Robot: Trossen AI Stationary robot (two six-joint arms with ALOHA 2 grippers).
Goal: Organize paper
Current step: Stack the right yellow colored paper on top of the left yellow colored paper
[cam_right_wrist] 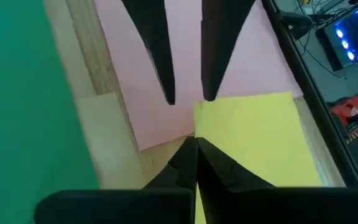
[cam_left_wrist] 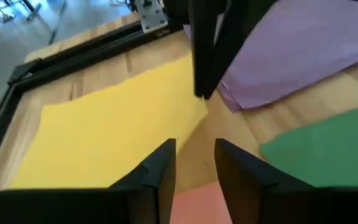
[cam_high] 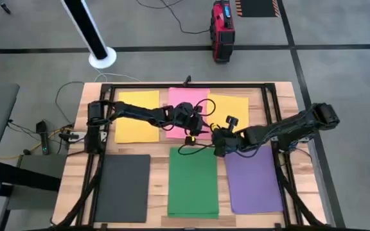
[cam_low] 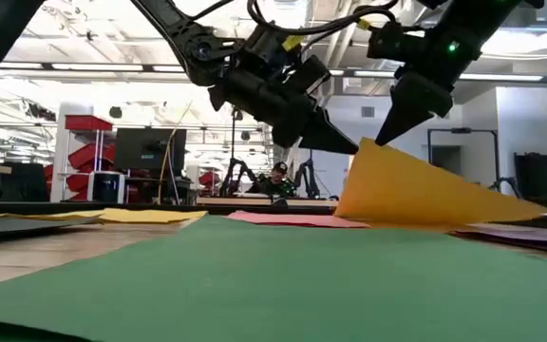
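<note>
Six paper sheets lie on the wooden table: yellow (cam_high: 137,115), pink (cam_high: 186,102) and a second yellow (cam_high: 233,109) in the far row, black (cam_high: 122,186), green (cam_high: 193,181) and purple (cam_high: 252,176) in the near row. My right gripper (cam_right_wrist: 196,144) is shut on the second yellow sheet (cam_low: 425,195) at its near left corner. My left gripper (cam_left_wrist: 194,158) stands open just beside that raised corner, above the gap between pink and yellow, with only wood and pink between its fingers. My right gripper pinches the yellow sheet's near left corner (cam_right_wrist: 199,112) between its two shut fingers, one layer. The fingers come from above, slanting down (cam_low: 387,119). The corner (cam_low: 367,147) is lifted off the table, and the sheet slopes down from it to its far part on the wood.
A black metal frame (cam_high: 272,115) runs around the work area. Cables (cam_high: 198,144) hang from both arms over the table's middle. A white post base (cam_high: 101,58) and a red box (cam_high: 222,29) stand on the floor beyond the table.
</note>
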